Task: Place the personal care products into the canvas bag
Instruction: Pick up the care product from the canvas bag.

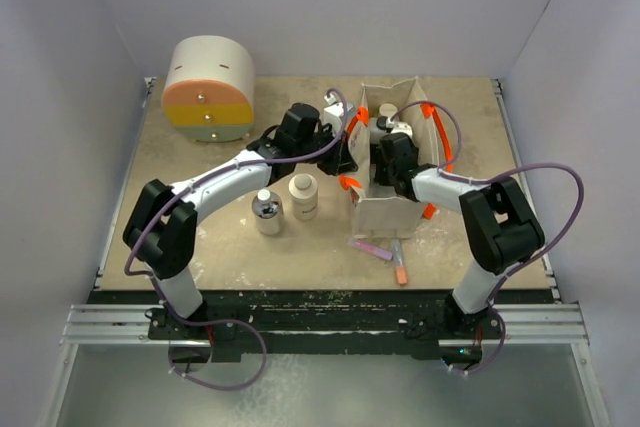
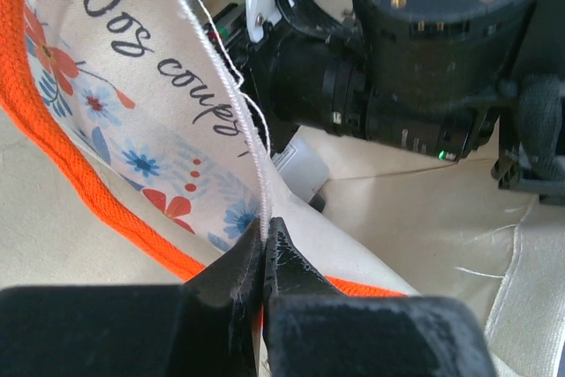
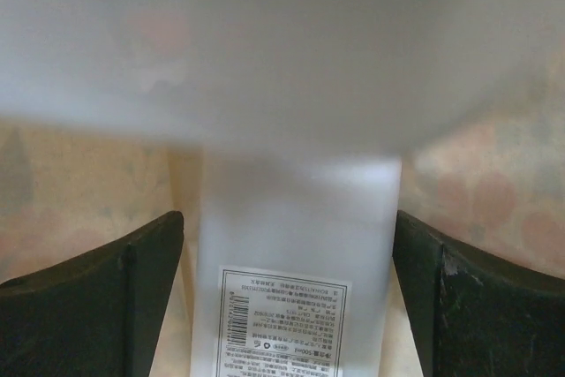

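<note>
White bottle (image 3: pixel 296 253), top blurred, between spread right fingers (image 3: pixel 146 297); canvas bag (image 2: pixel 115 112) rim pinched by left fingers (image 2: pixel 216 302).

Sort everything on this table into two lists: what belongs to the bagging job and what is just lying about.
Job:
canvas bag, rim pinched by the left claw
white bottle, between the open fingers of the right claw
clear-grey bottle
cream jar

Lying about:
round drawer box
pink tube and orange tube beside the bag, possibly care products too
</note>
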